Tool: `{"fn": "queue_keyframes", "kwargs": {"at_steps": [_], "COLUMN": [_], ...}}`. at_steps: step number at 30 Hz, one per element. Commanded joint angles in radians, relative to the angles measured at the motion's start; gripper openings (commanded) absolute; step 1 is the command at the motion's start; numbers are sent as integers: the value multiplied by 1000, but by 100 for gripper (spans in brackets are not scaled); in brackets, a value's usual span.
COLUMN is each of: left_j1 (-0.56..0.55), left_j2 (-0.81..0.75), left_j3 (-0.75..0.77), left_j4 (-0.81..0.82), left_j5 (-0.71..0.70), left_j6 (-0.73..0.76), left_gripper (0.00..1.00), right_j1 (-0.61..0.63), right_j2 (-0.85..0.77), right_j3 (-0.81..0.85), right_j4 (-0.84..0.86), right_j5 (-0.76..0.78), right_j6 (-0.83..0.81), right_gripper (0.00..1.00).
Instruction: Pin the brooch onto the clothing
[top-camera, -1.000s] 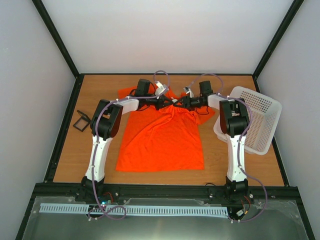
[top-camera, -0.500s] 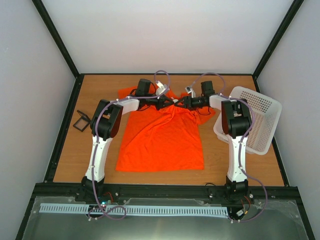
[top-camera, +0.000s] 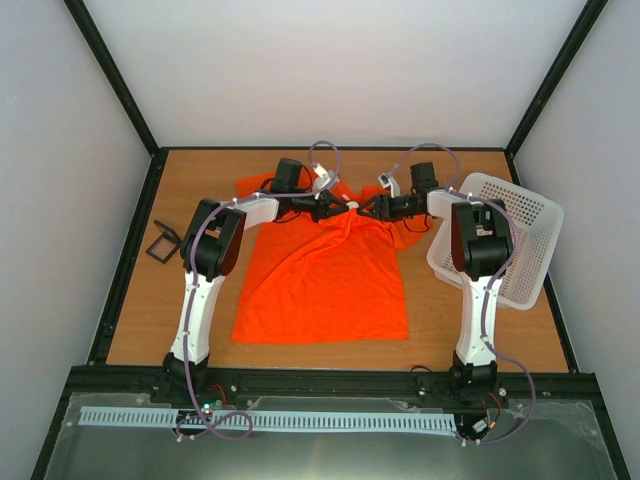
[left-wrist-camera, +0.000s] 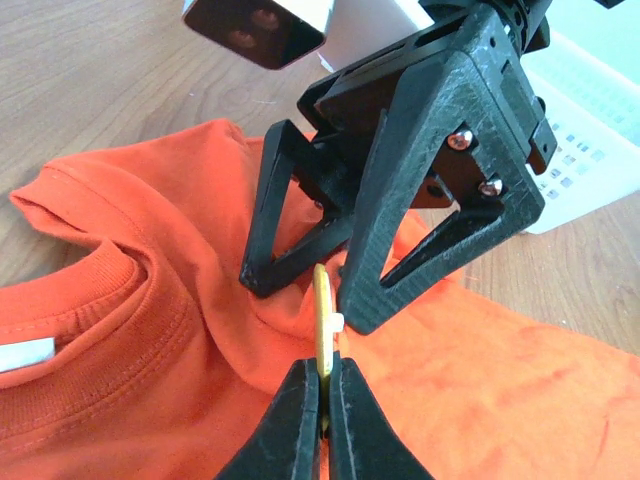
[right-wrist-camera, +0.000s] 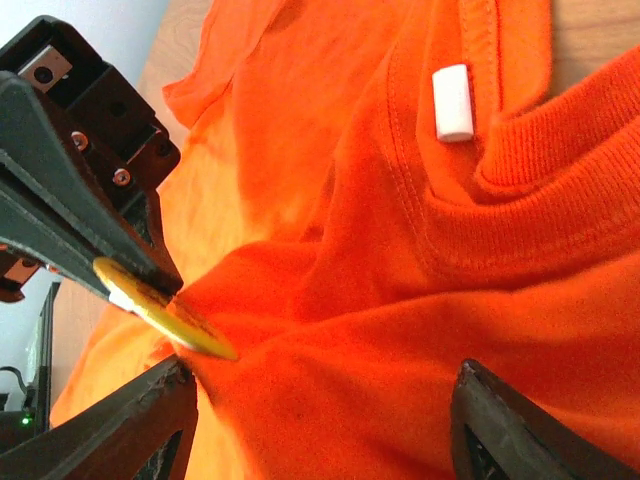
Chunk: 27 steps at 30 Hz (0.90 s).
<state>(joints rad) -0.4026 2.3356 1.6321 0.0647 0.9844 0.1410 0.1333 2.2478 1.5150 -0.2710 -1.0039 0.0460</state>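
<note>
Over the orange T-shirt (top-camera: 320, 290), clamping the brooch (left-wrist-camera: 322, 305) edge-on in the left tool (left-wrist-camera: 322, 372) for pinning, right tool (right-wrist-camera: 325, 378) spread apart, drawing back from the brooch.

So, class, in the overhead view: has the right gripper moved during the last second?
Yes. The right gripper has drawn back rightward, toward the white perforated basket, which has stayed where it was.

The orange T-shirt (right-wrist-camera: 400, 330) filled the view, bunched up in folds, with a white tag (right-wrist-camera: 452, 102) by its neck. At the left, the black left claw (right-wrist-camera: 125, 283) pinched the gold brooch (right-wrist-camera: 175, 320), whose edge touched the shirt. The right claw (right-wrist-camera: 320, 425) had its fingers wide apart.
</note>
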Motion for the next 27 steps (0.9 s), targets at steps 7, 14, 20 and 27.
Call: {"fn": "queue_keyframes", "kwargs": {"at_steps": [7,14,20,27], "left_j1": [-19,-161,-185,-113], "left_j2": [-84,-210,-348,-468], "left_j3": [-41,-220,-265,-355], "left_j4": [-29,2,-69,-105], "left_j5": [-142,-669,-406,-158], "left_j6": [106,352,244,-59], "left_gripper": [1,10,33,54], "right_j1": [-25,-58,-43,-40], "right_j2": [-196,-271,-128,50], "right_j3": [-67,37,303,561], "right_j4": [-127,-242,-459,-748], "right_j5": [121,561,653,656], "right_j6": [-127,24,86,112], "right_gripper": [77,100,100,100]}}
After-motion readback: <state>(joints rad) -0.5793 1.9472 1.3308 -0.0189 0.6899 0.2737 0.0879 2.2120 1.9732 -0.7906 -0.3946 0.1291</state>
